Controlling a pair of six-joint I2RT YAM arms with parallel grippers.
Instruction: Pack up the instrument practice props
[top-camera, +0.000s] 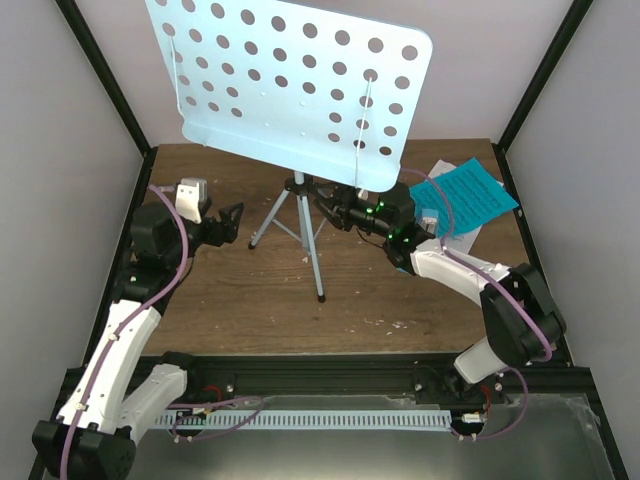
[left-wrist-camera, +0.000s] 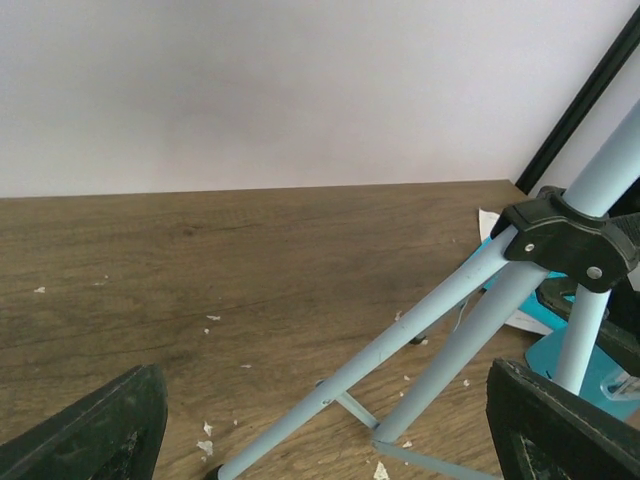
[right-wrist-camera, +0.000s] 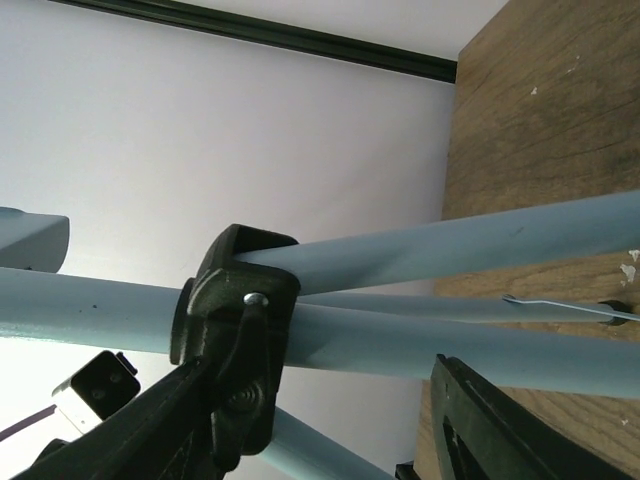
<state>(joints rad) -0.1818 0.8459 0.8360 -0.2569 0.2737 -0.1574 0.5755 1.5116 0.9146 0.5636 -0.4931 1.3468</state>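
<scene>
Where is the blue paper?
In the top view, the cyan music sheets lie at the back right of the table, right of the music stand and the right end effector.

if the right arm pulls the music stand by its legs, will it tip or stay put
Probably top-heavy: the music stand carries a wide perforated plate over thin tripod legs, so a sideways pull likely tips it. It looks like stiff metal, likely light. The smooth round tubes may slip in the right pincer.
</scene>
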